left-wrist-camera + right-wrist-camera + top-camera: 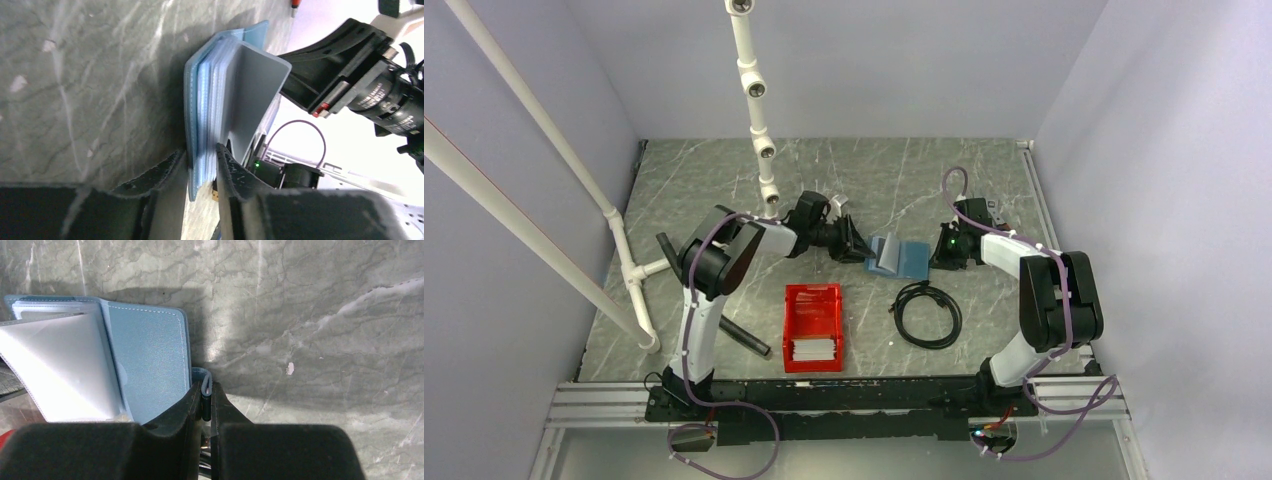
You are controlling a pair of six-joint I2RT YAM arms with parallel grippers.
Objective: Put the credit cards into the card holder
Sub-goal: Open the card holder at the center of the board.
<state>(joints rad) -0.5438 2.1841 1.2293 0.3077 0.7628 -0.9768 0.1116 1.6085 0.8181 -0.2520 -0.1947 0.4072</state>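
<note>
— What colour is the card holder (902,257)?
— Blue, with paler blue sleeves inside. The counter (704,180) is grey marble with white veins.
— And the bin (792,325)?
— Red, with whitish credit cards (813,349) inside. The cable (927,313) is black.

A grey marble-patterned table (724,180) with white veins is shut in by plain pale lavender walls (874,60) at its far edge and along both sides. White pipes (755,90) hang over the table's far part and slant across its left side. An aluminium rail (594,405) runs along its near edge.
</note>
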